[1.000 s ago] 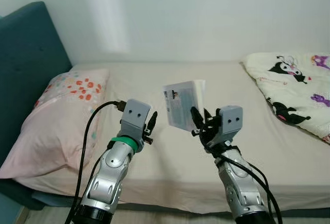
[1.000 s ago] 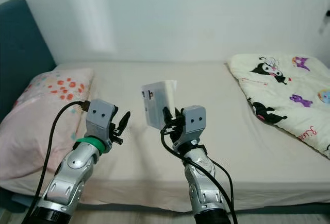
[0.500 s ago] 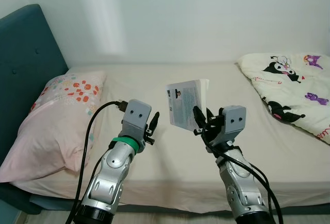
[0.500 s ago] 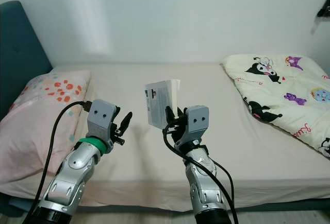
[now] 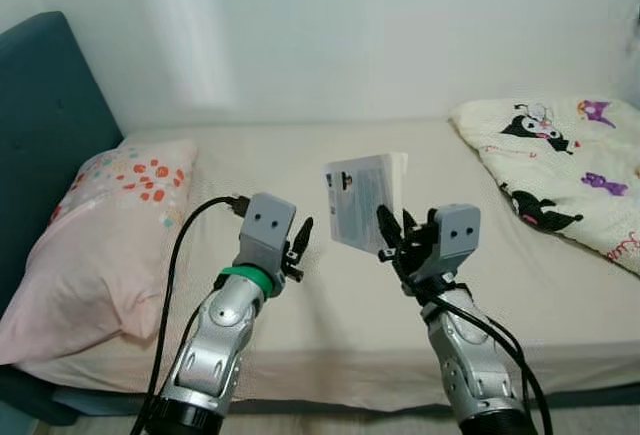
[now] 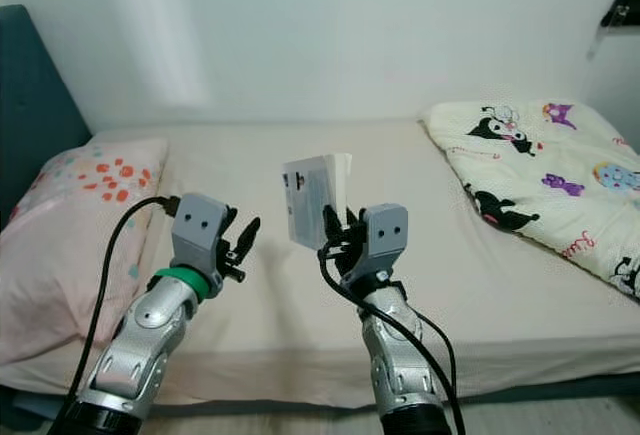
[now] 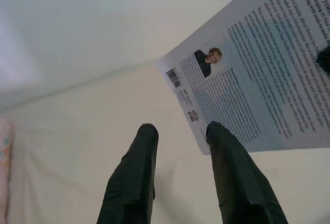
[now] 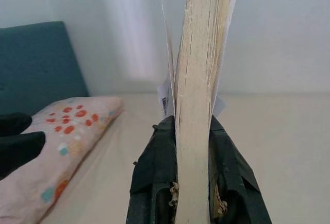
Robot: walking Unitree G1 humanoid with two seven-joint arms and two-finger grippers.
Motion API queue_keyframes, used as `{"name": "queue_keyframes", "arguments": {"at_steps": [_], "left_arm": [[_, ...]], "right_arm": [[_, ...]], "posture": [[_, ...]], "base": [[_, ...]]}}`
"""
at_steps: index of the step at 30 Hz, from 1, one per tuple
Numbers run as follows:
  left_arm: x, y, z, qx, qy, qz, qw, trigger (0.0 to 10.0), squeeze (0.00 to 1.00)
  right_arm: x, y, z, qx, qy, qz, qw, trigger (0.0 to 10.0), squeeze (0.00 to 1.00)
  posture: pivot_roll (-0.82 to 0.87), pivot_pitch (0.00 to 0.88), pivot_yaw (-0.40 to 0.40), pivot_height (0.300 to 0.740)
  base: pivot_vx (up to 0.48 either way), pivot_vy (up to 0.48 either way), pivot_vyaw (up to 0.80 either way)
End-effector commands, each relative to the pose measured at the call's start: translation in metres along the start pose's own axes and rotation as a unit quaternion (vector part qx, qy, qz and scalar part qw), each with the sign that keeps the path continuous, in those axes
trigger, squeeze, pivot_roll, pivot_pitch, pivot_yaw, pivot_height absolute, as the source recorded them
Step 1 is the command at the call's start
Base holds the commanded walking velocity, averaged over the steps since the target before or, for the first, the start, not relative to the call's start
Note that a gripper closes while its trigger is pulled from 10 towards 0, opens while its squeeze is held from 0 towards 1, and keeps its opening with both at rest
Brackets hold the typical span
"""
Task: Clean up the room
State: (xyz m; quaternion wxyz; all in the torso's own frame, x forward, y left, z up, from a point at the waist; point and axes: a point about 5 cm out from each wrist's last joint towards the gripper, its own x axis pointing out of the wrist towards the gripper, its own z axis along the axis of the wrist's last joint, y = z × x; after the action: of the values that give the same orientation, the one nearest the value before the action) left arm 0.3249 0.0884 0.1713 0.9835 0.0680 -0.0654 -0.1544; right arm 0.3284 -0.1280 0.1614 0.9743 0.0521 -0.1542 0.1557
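My right gripper (image 5: 390, 238) is shut on a white paperback book (image 5: 362, 200), held upright above the bed (image 5: 300, 155). The right wrist view shows the book's page edges (image 8: 196, 105) clamped between both black fingers (image 8: 154, 167). The book's back cover (image 7: 258, 69), with a small photo and barcode, appears in the left wrist view. My left gripper (image 5: 298, 245) hangs open and empty just to the left of the book, its fingers (image 7: 131, 183) apart.
A pink floral pillow (image 5: 100, 225) lies at the bed's left end against a teal headboard (image 5: 45, 125). A cream cartoon-print blanket (image 5: 560, 165) is bunched at the right. A white wall (image 5: 330, 25) runs behind the bed. The mattress middle is bare sheet.
The camera has shifted, so the whole scene slid slightly left. Both arms and the held book keep the same pose relative to each other.
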Motion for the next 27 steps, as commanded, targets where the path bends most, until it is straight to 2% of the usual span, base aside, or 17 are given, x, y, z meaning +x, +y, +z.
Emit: {"name": "queue_keyframes", "arguments": {"at_steps": [1,25,27], "left_arm": [[-0.0028,0.0049,-0.0039,0.0,0.009,0.005,1.0,10.0,0.0],[-0.0027,0.0057,-0.0034,0.002,0.008,0.007,1.0,10.0,0.0],[-0.0025,0.0056,-0.0017,0.018,0.001,0.003,1.0,10.0,0.0]], "right_arm": [[0.0036,0.0074,0.0053,0.005,-0.02,0.011,1.0,10.0,0.0],[0.0025,0.0072,0.0054,0.006,-0.022,0.008,1.0,10.0,0.0],[0.0025,0.0071,0.0054,0.005,-0.022,0.008,1.0,10.0,0.0]], "posture": [[-0.09,0.017,0.099,0.74],[-0.1,0.022,0.105,0.74],[-0.1,0.023,0.105,0.74]], "base": [[0.0,0.409,0.0],[0.0,0.405,0.0],[0.0,0.0,0.0]]}}
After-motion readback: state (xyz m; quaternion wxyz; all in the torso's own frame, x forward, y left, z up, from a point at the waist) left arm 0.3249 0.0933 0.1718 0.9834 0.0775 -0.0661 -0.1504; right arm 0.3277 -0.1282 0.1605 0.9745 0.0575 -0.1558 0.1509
